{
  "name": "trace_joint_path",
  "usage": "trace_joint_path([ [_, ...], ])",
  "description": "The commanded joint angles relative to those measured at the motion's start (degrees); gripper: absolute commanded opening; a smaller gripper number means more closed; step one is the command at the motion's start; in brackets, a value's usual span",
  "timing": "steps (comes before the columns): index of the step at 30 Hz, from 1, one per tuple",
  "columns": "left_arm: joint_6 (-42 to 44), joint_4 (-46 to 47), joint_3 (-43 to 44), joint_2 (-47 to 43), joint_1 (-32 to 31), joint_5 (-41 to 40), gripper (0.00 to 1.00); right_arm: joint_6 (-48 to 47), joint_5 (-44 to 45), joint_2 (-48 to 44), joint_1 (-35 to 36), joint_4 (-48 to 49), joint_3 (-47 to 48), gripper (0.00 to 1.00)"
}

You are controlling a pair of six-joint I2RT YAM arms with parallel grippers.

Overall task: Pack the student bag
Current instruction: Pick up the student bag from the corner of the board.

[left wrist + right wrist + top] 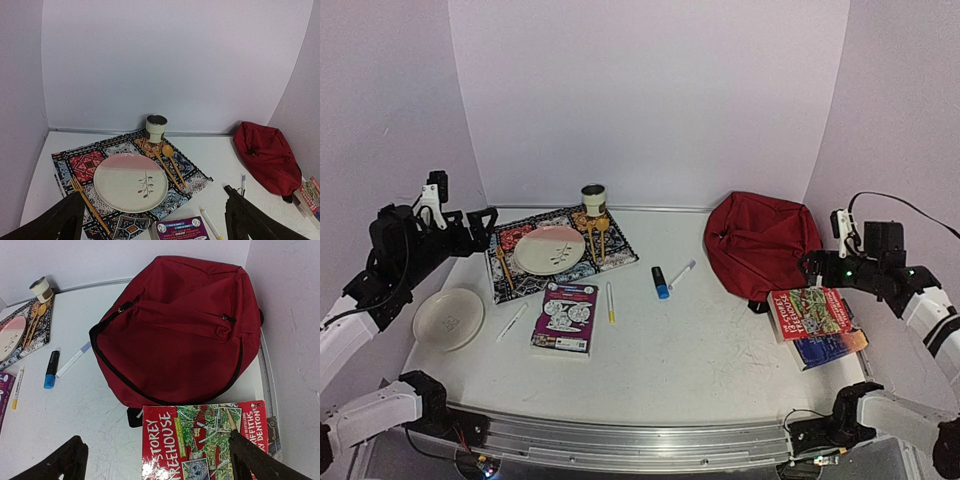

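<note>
Red-covered book [810, 312] lies at lower right, just beside the bag [763, 243]. Two markers [661, 282] sit centre, clear of it. Left gripper [478, 230] and right gripper [807, 264] are both spread wide, empty, touching nothing. Bag: upper right of the surface [700, 350], dark red, slumped.

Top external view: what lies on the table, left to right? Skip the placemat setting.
white plate → white marker → purple book → yellow pen → blue-capped marker → white pen → student bag
</note>
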Motion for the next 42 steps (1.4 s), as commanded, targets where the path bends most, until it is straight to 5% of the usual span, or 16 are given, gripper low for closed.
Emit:
trace_joint_path([
  [1,0.6,-1.96,3.8,3.6,0.24,2.65,1.0,-3.72,-0.86,6.34,1.06,5.01,4.63,0.98],
  [8,0.19,-1.99,3.6,3.71,0.34,1.0,1.0,-9.18,9.15,24.32,11.92,6.46,10.7,0.98],
  [19,-0.62,-2.12,4.35,5.88,0.51,2.67,1.0,-13.39,5.21,44.89,14.6,6.46,20.68,0.89],
  [29,-0.91,-2.1,4.17,6.82,0.52,5.19,1.0,-13.81,3.46,57.9,14.69,6.45,27.18,0.48],
  [36,-0.65,-2.09,4.1,6.99,0.49,5.79,0.99,-16.87,5.1,55.89,14.68,4.05,34.9,0.02],
  [42,-0.9,-2.08,4.29,7.37,0.52,5.42,0.99,-18.97,9.03,52.23,14.69,-1.57,43.01,0.0],
])
